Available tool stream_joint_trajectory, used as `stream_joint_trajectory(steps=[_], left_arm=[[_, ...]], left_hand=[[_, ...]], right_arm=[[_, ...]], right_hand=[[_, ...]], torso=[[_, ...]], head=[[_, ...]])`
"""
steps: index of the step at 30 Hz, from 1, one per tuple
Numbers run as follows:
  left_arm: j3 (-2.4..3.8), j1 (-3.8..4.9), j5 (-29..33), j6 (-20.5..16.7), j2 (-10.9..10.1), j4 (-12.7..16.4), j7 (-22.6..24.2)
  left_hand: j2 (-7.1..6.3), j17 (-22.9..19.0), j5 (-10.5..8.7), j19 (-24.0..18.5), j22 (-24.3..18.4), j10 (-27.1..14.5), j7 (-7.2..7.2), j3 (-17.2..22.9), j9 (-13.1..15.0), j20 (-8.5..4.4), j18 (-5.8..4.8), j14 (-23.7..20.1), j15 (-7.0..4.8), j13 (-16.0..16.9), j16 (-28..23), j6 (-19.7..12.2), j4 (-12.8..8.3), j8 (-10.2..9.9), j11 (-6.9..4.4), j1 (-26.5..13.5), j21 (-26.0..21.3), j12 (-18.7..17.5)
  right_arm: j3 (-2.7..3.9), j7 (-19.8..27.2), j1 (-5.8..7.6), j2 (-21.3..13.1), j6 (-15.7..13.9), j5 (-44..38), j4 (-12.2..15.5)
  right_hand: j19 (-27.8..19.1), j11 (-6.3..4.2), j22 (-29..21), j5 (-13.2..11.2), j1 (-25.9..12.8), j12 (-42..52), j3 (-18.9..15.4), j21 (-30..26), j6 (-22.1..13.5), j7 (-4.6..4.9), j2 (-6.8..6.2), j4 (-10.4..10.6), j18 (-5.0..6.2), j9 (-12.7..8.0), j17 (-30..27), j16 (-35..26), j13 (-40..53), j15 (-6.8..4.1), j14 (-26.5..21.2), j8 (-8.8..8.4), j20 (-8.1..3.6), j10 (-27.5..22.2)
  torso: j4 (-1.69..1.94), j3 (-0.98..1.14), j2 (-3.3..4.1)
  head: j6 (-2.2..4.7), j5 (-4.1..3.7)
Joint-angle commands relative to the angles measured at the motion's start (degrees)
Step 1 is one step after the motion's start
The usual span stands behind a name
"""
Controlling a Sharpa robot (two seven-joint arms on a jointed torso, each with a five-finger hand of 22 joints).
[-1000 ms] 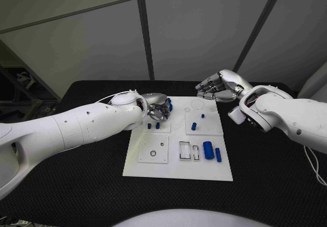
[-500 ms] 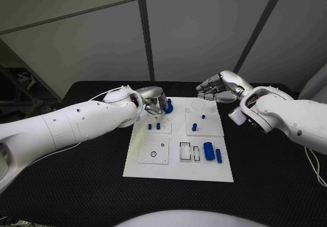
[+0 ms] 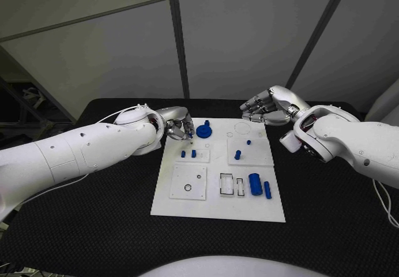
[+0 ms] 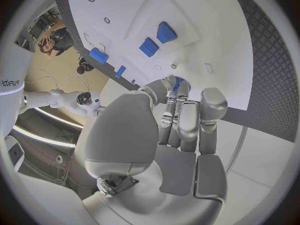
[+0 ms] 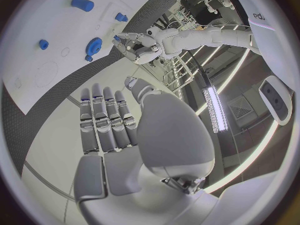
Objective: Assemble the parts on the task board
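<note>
White task board (image 3: 218, 210) with blue parts, left hand (image 3: 179, 128) pinching a blue part (image 4: 177, 83), right hand (image 3: 267, 107) empty, fingers apart, "sharpa" lettering (image 4: 9, 82) on arm

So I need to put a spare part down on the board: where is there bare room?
The near strip of the task board is bare, below the left square plate and the slots. The far end is crowded: left hand by the round blue part, right hand above it.
</note>
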Motion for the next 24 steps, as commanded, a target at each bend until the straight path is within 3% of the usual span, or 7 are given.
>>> stream_joint_trajectory(steps=[1, 15, 24], left_arm=[[0.05, -0.09, 0.38, 2.65, -0.08, 0.28, -0.93], [0.05, -0.55, 0.38, 4.8, 0.0, 0.29, -1.67], [0.05, -0.67, 0.38, 5.11, 0.58, -0.25, -1.63]], left_hand=[[0.0, -0.05, -0.38, 0.36, 0.06, 0.45, -0.16, 0.34, -0.03, -0.17, -4.46, 0.38, -0.04, -0.06, 0.08, 0.38, 0.13, -0.35, 0.0, -0.43, 0.25, -0.29], [-0.08, -0.38, -0.43, 0.26, 0.0, 0.56, -0.21, 0.31, -0.08, -0.15, -4.43, 0.27, -0.05, -0.08, -0.04, 0.44, 0.16, -0.4, -0.04, -0.6, 0.1, -0.41], [-0.1, -0.48, -0.51, 0.24, 0.01, 0.63, -0.23, 0.29, -0.1, -0.15, -4.42, 0.22, -0.06, -0.09, -0.08, 0.5, 0.21, -0.42, -0.05, -0.73, 0.07, -0.47]], right_arm=[[0.04, 0.55, 0.1, -0.02, 0.29, -0.06, 0.04], [0.04, 0.55, 0.09, 0.07, 0.31, -0.06, 0.05], [0.04, 0.54, 0.09, 0.06, 0.3, -0.06, 0.08]], right_hand=[[0.4, 0.09, -0.08, 0.2, -0.47, -0.19, -0.33, -0.3, -0.26, 0.27, 0.19, -0.1, 0.31, -0.03, -0.08, -0.16, 0.02, -0.02, -0.19, -0.16, 0.17, -0.26], [0.4, 0.09, -0.08, 0.2, -0.47, -0.19, -0.33, -0.3, -0.26, 0.27, 0.19, -0.1, 0.31, -0.03, -0.08, -0.16, 0.02, -0.02, -0.19, -0.16, 0.17, -0.26], [0.4, 0.09, -0.08, 0.2, -0.47, -0.19, -0.33, -0.3, -0.26, 0.27, 0.19, -0.1, 0.31, -0.03, -0.08, -0.16, 0.02, -0.02, -0.19, -0.16, 0.17, -0.26]], torso=[[-0.06, 0.0, 0.01], [-0.05, 0.05, 0.03], [-0.09, -0.04, 0.04]], head=[[0.03, 0.15], [-0.04, 0.36], [-0.08, 0.25]])
